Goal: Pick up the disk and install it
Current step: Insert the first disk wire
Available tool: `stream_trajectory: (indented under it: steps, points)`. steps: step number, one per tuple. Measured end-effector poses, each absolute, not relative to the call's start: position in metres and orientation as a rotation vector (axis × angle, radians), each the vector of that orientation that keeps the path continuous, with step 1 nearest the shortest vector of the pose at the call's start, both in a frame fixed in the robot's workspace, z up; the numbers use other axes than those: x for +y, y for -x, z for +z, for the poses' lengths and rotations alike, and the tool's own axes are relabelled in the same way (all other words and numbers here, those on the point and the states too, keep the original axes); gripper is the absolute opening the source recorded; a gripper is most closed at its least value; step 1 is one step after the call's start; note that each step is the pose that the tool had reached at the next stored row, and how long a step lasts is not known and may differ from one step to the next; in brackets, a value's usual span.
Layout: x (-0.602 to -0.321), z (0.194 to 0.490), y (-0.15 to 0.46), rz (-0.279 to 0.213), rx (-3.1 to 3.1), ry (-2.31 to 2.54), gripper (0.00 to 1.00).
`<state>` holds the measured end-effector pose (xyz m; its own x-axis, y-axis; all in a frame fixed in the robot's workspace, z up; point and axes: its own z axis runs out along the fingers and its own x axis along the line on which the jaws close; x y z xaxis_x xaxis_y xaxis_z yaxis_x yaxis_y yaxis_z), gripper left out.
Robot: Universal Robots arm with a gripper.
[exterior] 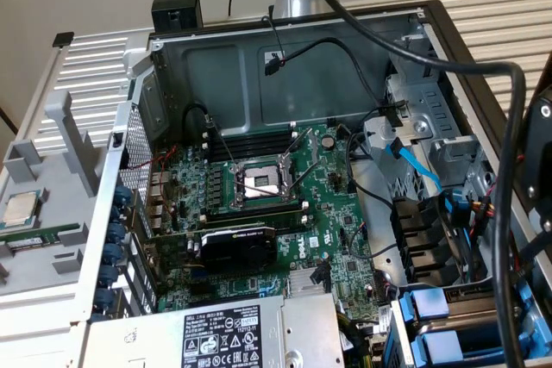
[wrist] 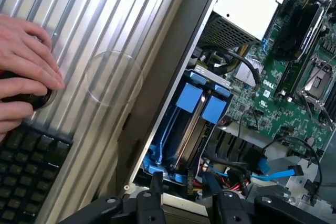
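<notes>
Closest to the wrist camera is the gripper (wrist: 182,183), hovering above the drive bay (wrist: 149,158) at the near right corner of the open computer case (exterior: 259,66). Whether it is clenched or released I cannot tell.

At the exterior view's left, a grey tray (exterior: 52,275) on the ribbed desk (exterior: 95,62) carries one square processor chip (exterior: 19,207) and one green memory stick (exterior: 34,236). Next comes the case. One motherboard (exterior: 354,269) lies flat in it, with one processor socket (exterior: 261,183) standing open near its middle. One black graphics card (exterior: 237,247) sits just nearer, and one power supply (exterior: 224,338) with a printed label is at the near edge.

At the exterior view's right, the bay holds the disk (wrist: 190,97) in its blue carrier, seated just beside a second blue carrier (wrist: 214,109), two in all. One light-blue flat cable (exterior: 414,161) runs farther back, and thick black cables (exterior: 509,170) hang across the right side.

Outside the case, one hand (wrist: 23,72) of a person rests on a round black object (wrist: 37,98) next to one black keyboard (wrist: 26,177) on the desk.
</notes>
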<state>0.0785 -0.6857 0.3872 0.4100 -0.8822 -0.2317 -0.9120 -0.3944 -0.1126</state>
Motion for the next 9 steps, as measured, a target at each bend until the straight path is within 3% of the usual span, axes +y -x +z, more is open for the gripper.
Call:
stream_trajectory:
  steps: [9]
  points:
    - [-0.6960,0.3831,-0.0795,0.252,1.544,2.393,0.43]
